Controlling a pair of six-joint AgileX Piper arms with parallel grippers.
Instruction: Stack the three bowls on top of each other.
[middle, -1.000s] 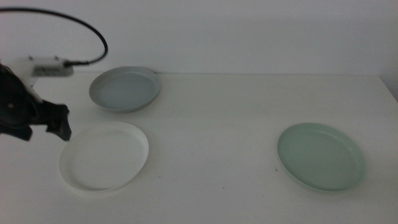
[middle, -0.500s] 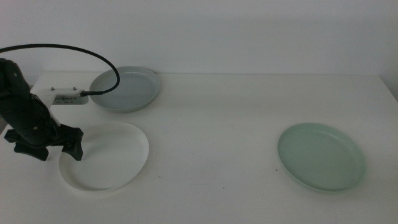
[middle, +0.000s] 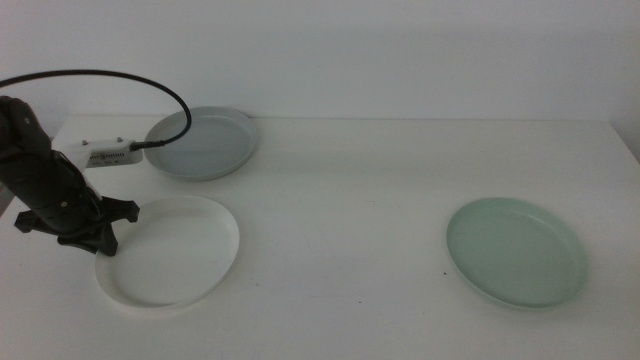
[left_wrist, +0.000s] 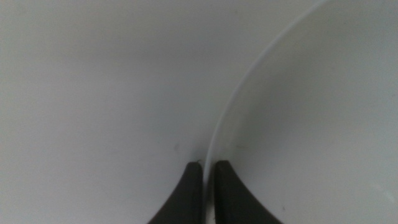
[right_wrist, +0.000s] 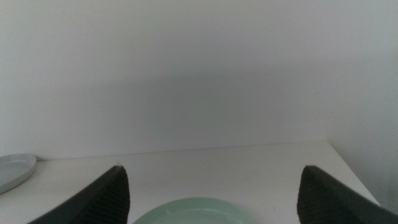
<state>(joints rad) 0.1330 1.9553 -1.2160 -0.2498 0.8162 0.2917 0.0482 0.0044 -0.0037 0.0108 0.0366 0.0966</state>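
A plain white surface (middle: 380, 200) with a matte finish stands against a bare white wall (middle: 400, 50).

Taking the white bowl (middle: 170, 250) as the landmark: it lies nearest the camera on the left side of the surface, a shallow round dish with a low upright rim and a smooth, dull finish. The left gripper (middle: 100, 232) sits at its left edge, the dark arm coming in from the left with a black cable arching over it. The left wrist view shows what the middle view cannot: the two dark fingers (left_wrist: 189, 196) are clenched close together on the bowl's thin rim, one tip outside and one inside the wall.

The pale mint green bowl (middle: 516, 252) rests well apart to the right of the white bowl, at about the same depth, same shape, with a faint sheen inside. The right wrist view alone shows the right gripper (right_wrist: 214, 199), its fingers spread wide and released, with the green bowl's far edge (right_wrist: 193, 210) between them and nothing held.

The grey bowl (middle: 201, 142) lies just beyond the white bowl, toward the wall, near it but not touching. Its rim also shows at the edge of the right wrist view (right_wrist: 13, 169).

All three bowls lie separately, flat, none stacked.
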